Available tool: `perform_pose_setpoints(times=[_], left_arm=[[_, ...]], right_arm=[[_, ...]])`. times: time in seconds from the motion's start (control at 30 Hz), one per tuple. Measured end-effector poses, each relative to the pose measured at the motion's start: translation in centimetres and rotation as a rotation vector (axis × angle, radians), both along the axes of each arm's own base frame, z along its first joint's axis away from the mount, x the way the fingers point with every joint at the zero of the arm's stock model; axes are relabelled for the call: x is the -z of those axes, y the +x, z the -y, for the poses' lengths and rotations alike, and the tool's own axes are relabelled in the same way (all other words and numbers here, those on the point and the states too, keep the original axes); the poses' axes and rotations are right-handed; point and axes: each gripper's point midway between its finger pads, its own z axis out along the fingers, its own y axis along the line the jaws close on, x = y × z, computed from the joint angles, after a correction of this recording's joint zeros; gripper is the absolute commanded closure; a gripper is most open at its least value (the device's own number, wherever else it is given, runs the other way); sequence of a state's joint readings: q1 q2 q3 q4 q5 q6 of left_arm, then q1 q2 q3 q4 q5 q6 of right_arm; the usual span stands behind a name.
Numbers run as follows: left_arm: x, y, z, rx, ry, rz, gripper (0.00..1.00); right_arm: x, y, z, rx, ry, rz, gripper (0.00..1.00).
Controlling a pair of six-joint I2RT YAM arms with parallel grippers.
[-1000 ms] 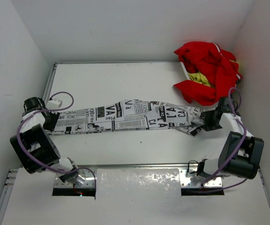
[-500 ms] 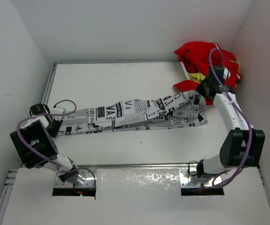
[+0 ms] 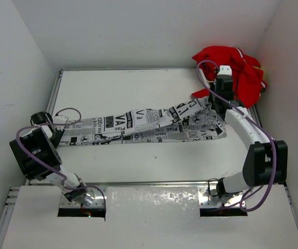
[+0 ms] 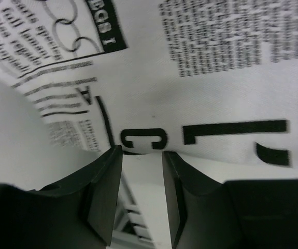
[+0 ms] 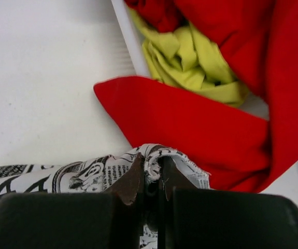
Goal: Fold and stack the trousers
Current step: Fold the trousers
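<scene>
From above, we see the trousers (image 3: 138, 124) stretched full length across the worktop (image 3: 138, 88), from the left edge toward the far right corner. No fold is made yet, and stacking is all ahead. The right gripper (image 3: 217, 107) sits just beside the red pile (image 3: 231, 65); open room lies far left.

Left wrist: the left gripper (image 4: 142, 171) is over one end, its jaws parted and not yet gripping the cloth.

Right wrist: the right gripper is pressed tight on the other end, with yellow cloth (image 5: 190, 57) close ahead.

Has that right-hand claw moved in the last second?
Yes. In the top view the right gripper, shut on the trousers, has travelled up the picture, ending right beside the red garments.
</scene>
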State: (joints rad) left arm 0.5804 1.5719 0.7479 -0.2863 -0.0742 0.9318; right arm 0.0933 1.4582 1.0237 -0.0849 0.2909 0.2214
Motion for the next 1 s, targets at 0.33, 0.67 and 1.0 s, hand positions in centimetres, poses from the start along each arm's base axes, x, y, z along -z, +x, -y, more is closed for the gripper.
perform_pose_setpoints(times=[0.33,0.67,1.0], left_arm=[[-7.9,3.7,0.2,-0.102,-0.261,0.254,0.64],[-5.2,1.7,-2.2,-0.424,-0.402,0.278,0.33],[0.6,1.6,-3.1,-0.564,-0.466,0.163,0.23]], right_arm=[[-2.1,0.7,0.5,0.002,-0.040,0.021,1.00],[-1.7,0.4,0.3,-0.004,-0.031,0.002,1.00],[-0.4,-0.7,0.4,-0.007,-0.034,-0.032,1.00]])
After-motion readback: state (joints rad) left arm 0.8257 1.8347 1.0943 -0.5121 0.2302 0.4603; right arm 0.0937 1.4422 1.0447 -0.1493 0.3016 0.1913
